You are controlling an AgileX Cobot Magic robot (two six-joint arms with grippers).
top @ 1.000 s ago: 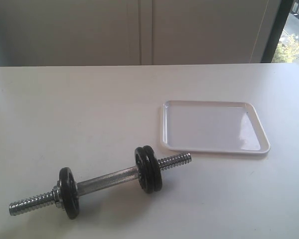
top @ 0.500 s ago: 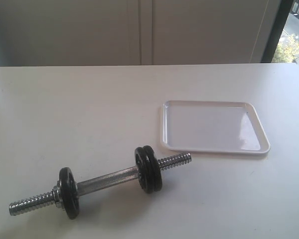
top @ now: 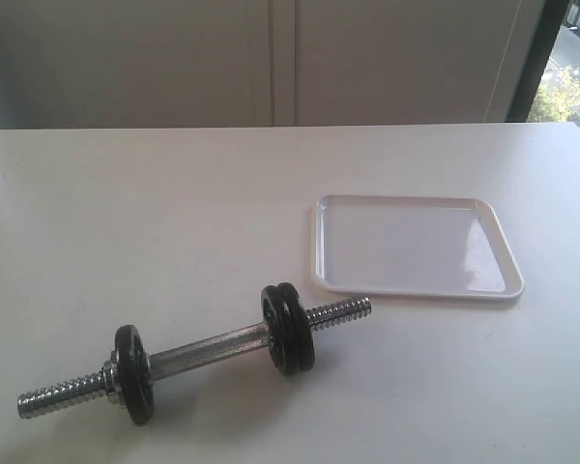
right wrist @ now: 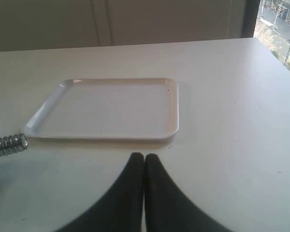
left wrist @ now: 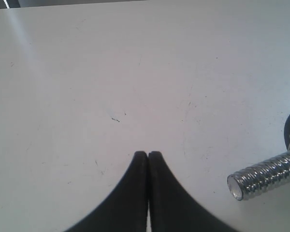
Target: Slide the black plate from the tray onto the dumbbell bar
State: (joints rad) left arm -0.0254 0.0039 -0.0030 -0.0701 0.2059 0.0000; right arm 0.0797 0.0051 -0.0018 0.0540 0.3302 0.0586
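Black plate [top: 303,340] is not on the tray [top: 406,246], which lies bare toward the right edge of the bench [top: 174,213]. It looks to be the outer disc of a pair pressed together on the bar [top: 208,350], beside the threaded end that points at the tray. I cannot tell for sure which of the two it is. The bar lies slantwise near the front edge, toward the front left corner, with a single disc [top: 133,375] at its other end.

As iron, the plate should be heavy for its size, rigid and smooth-skinned, so likely to slip in a light pinch. Best held across its two flat faces at the rim, leaving the hole free. The threads may snag the hole if it goes on tilted.

The left gripper [left wrist: 148,155] has its fingers pressed together on nothing, over bare bench near the bar's end. The right gripper [right wrist: 144,157] is the same, closed and empty, short of the tray's near rim.

Nothing differs from a second ago: bar, discs and tray lie just as they did
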